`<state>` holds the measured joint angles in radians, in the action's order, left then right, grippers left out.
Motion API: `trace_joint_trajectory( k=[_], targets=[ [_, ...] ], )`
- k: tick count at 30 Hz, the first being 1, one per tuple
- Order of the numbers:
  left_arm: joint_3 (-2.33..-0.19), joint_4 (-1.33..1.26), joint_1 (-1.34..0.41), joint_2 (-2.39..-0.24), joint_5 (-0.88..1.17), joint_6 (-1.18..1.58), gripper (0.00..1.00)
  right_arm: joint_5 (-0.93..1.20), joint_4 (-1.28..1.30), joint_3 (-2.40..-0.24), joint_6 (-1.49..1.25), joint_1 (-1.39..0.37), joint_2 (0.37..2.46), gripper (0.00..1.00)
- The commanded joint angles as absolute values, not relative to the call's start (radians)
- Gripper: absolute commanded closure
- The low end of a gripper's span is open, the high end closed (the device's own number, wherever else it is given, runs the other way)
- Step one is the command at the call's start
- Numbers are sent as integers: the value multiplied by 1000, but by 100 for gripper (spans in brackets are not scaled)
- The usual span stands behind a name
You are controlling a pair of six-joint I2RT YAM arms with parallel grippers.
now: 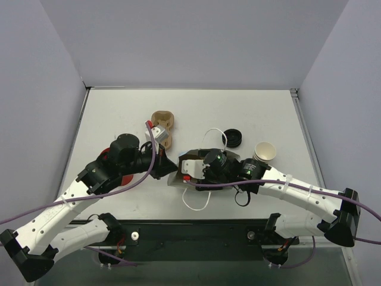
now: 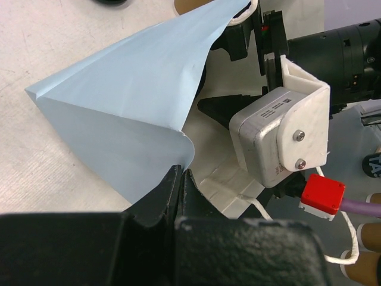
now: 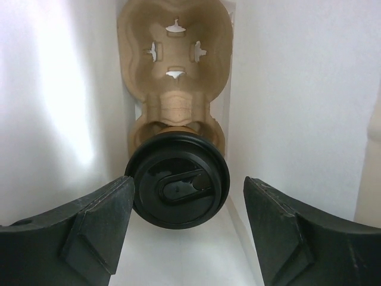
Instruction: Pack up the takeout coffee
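Inside the blue bag [image 2: 131,101], the right gripper [image 3: 187,182] gapes wide either side of the lidded cup [image 3: 177,189] in the tray [image 3: 175,71], while the left gripper [image 2: 180,179] pinches the bag's edge.

The bag [image 3: 59,89] hems the tray [image 3: 138,56] on both sides; the lidded cup [image 3: 177,187] fills its near hole.

The white surface [image 1: 119,113] in front of me carries a tan pulp tray [image 1: 162,121] toward the back. To its right are a loose black lid [image 1: 232,138] and an open paper cup [image 1: 265,151]. The light blue bag [image 2: 119,107] stands upright at the middle. A red cup [image 1: 105,155] peeks out under my left arm.
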<state>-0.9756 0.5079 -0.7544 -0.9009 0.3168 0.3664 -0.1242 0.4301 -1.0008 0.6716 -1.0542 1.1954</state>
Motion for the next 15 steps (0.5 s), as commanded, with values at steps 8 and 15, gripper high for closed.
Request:
trace_joint_trajectory(
  k=[8, 15],
  targets=[
    [-1081, 589, -769, -968, 258, 425, 100, -121, 459, -1098, 568, -1051, 1157, 27],
    [-1155, 633, -769, -1005, 173, 430, 84, -120, 486, -1192, 500, -1049, 1160, 31]
  ],
)
